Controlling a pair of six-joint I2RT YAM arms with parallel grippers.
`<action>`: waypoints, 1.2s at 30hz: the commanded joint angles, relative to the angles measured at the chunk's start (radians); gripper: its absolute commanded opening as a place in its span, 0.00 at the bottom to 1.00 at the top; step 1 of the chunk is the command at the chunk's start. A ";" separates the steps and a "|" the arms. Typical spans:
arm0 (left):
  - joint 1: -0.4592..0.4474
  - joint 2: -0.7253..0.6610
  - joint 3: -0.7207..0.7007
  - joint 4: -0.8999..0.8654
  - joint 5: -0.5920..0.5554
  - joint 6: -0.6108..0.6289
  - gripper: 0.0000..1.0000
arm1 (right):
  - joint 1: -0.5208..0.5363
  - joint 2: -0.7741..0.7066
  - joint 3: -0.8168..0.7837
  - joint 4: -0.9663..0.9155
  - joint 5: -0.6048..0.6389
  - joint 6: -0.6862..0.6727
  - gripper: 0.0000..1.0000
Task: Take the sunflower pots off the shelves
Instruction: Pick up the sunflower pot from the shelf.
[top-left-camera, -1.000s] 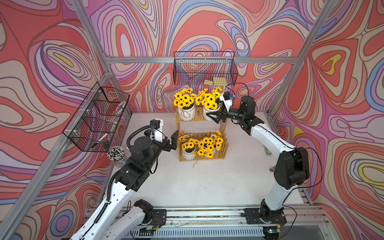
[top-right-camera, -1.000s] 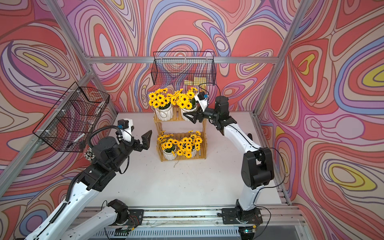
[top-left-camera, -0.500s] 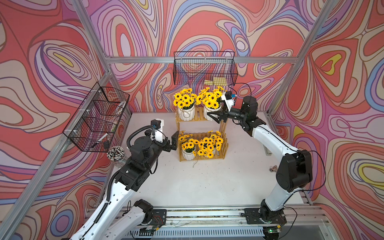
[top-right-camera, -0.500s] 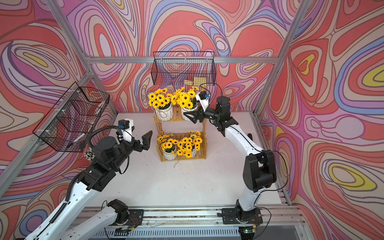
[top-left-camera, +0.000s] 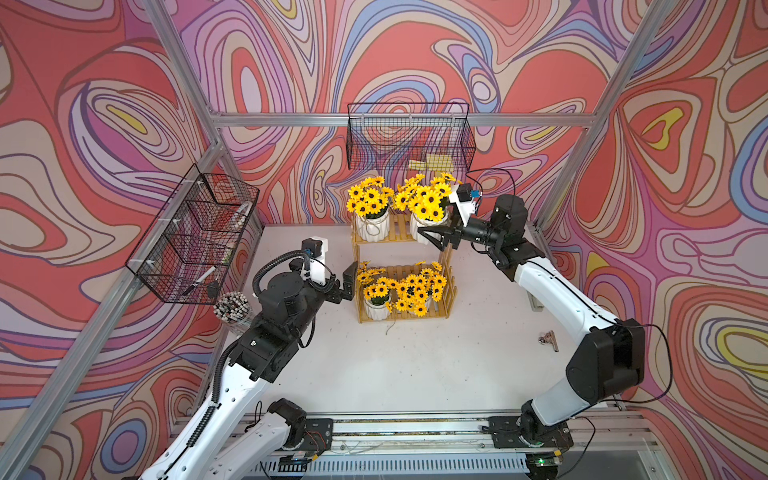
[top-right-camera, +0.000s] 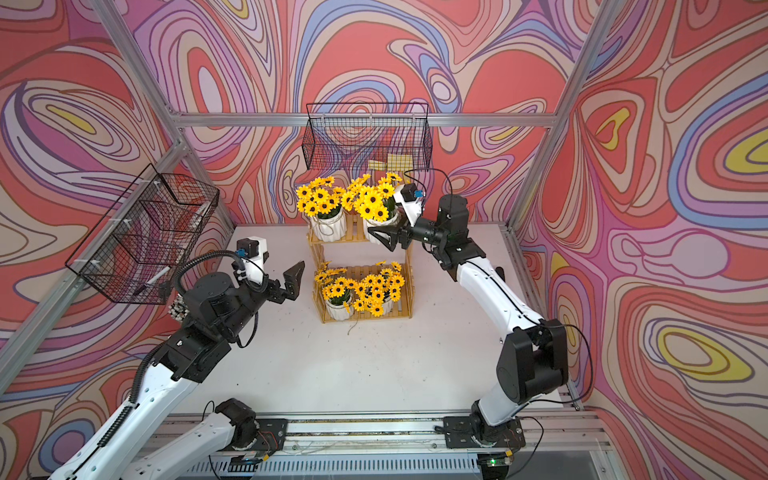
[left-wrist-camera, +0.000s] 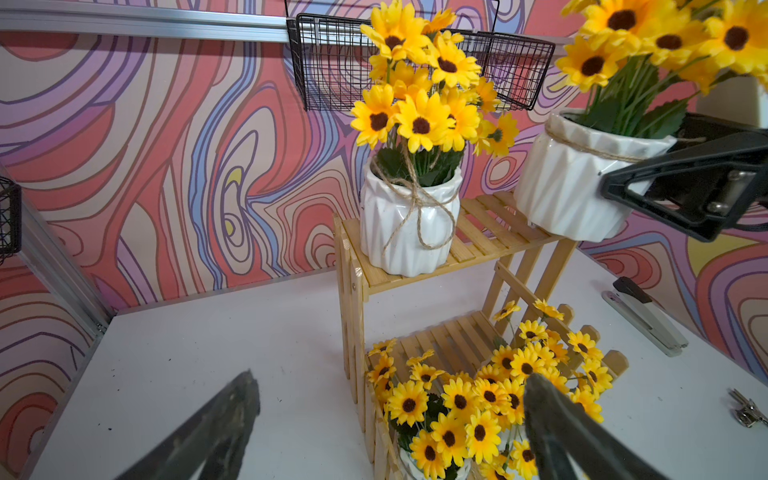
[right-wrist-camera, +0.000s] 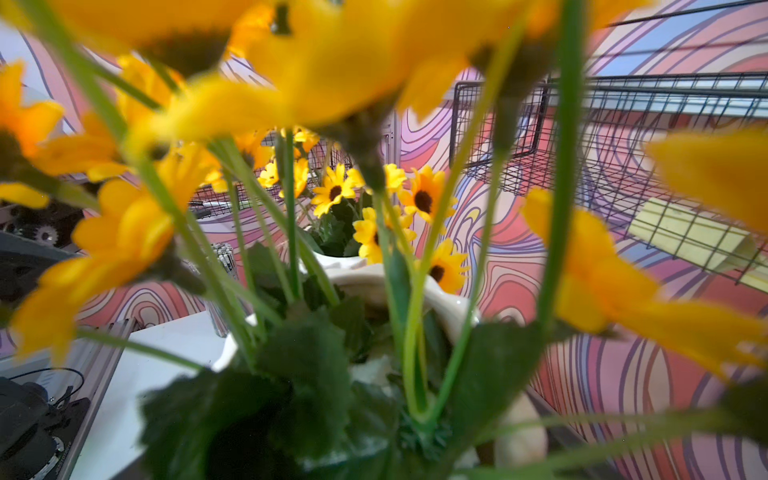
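**Surface** (top-left-camera: 415, 374): white and mostly bare. The shelves (top-left-camera: 401, 227) stand at its far middle, clear of the walls, so we judge each arm can reach in from its own end.

**Shelves:** two tiers with their long axis running across both top views, and two pots to a tier. The top right pot is being lifted off; the other three are still on board.

**Right claw** (top-left-camera: 430, 237): level with the top tier and reaching in sideways from the right end. Its jaws are spread wide and flank the body of the top right pot (left-wrist-camera: 569, 187) below the twine. One finger (left-wrist-camera: 685, 162) lies along the pot's near side. We see the pot move with the claw, so we judge that it is held. The low, side-on approach makes sense because it stays under the blooms, which swamp the right wrist view.

**Left claw** (top-right-camera: 296, 281): wide open and empty. It sits just beside the left end of the shelves, at about the height of the top tier, aimed in at them.

**Pots:**
- The top left pot (top-left-camera: 372, 226) is upright with its long axis vertical and its blooms up. Its twine bow faces the left arm.
- The top right pot looks slightly tipped in the left wrist view. We cannot tell whether that is a real tilt or the lens.
- The lower right pot (top-left-camera: 417, 286) is mostly hidden under its own flowers, which lean out towards the front rail.

**Small bits:** a stapler (left-wrist-camera: 644, 320) and a clip (top-left-camera: 548, 336) lie well apart on the right, out of the way.
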 joint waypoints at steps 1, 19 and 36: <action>0.008 -0.001 0.036 0.002 0.017 0.021 1.00 | 0.039 -0.087 -0.016 -0.003 0.040 -0.049 0.00; 0.024 -0.015 0.073 -0.001 0.082 0.061 1.00 | 0.252 -0.324 -0.286 -0.018 0.251 -0.018 0.00; 0.030 0.002 0.178 -0.026 0.174 0.057 1.00 | 0.470 -0.425 -0.611 0.164 0.410 0.042 0.00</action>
